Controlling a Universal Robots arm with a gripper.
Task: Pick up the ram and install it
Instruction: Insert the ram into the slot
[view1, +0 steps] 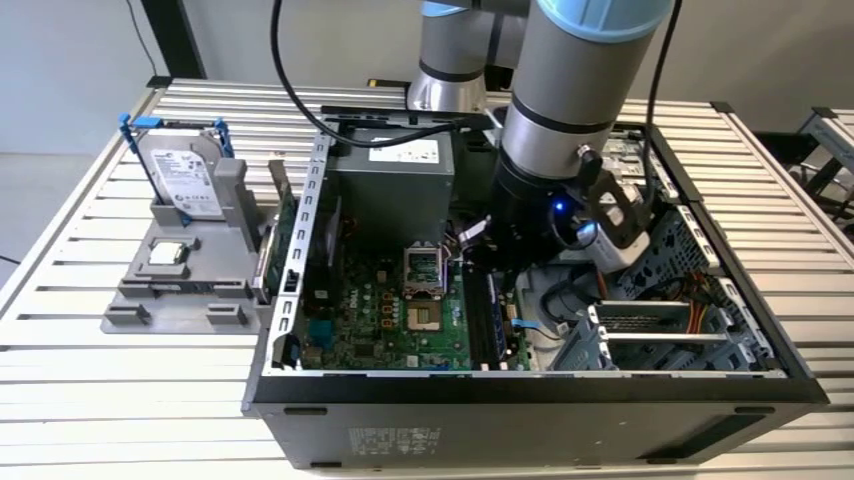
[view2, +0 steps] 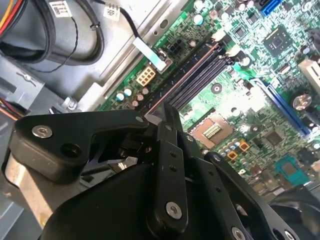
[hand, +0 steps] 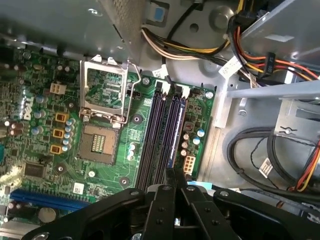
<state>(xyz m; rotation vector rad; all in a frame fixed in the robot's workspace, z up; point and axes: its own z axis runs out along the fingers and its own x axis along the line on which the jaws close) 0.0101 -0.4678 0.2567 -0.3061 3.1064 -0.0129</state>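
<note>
**Exterior view for the scene, wrist views for the pincer**

Exterior view, wide scene: open computer case (view1: 534, 385) on a slatted table (view1: 80, 400), arm (view1: 574, 100) reaching down into it from 12 o'clock. At 9 o'clock of the case, a grey fixture (view1: 174, 290). Upright in its far end, a silver hard drive (view1: 180, 175) in a blue frame; in a square pocket nearer the middle, a small CPU chip (view1: 167, 252). Along the fixture's 3 o'clock edge, just beside the case wall, what looks to be an expansion card: a long green strip on its long edge, running from 12 to 6 o'clock, well apart from the arm's tip. Inside the case, a grey power supply (view1: 394, 190) at 12 o'clock, green motherboard (view1: 387, 320) below it, drive bays and cables toward 3 o'clock.

Wrist views, close detail hidden from outside: gripper (hand: 171, 174) (view2: 167, 107) hanging just above the motherboard (hand: 105, 175), jaws drawn together into one narrow tip, over the near end of the dark memory slots (hand: 156, 140) (view2: 200, 75). First wrist view alone: processor socket (hand: 100, 145) with its metal retention frame (hand: 105, 90) flipped open, plus bundled cables (hand: 280, 160) in the metal bay beside the board.
</note>
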